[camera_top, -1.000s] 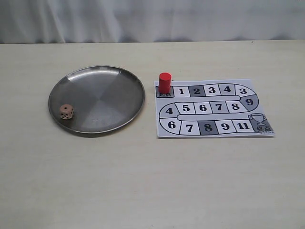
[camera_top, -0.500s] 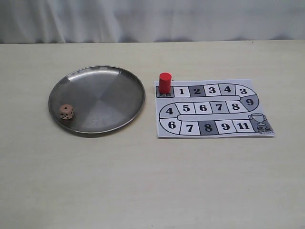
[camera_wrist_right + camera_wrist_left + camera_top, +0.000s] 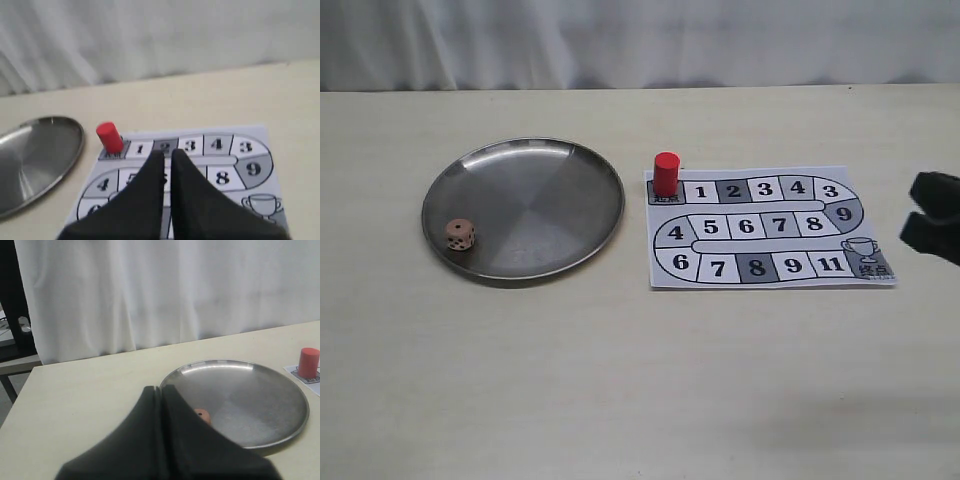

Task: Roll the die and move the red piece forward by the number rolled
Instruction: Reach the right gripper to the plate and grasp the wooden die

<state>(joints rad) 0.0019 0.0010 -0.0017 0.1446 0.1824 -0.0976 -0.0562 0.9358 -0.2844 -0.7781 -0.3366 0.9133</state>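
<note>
Your left gripper (image 3: 161,388) has its black fingers (image 3: 140,435) pressed together, with no gap. Just past their tips you see the die (image 3: 201,414), half hidden, lying in the plate (image 3: 280,432). The red piece (image 3: 308,362) stands upright on the board (image 3: 295,371) beyond the rim. A curtain (image 3: 175,290) hangs behind the table (image 3: 85,400).

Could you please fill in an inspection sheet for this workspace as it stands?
Surface: pale beige table, no spills seen.
Job's things: tan wooden die lies in the round steel plate, near its rim; red cylinder peg stands upright on the printed paper game board, on the square before 1.
Clutter: nothing seen.
Grippers: left tool shut, empty; right tool slightly open, empty.
Cables: nothing seen.
Surroundings: white curtain behind the table.
</note>
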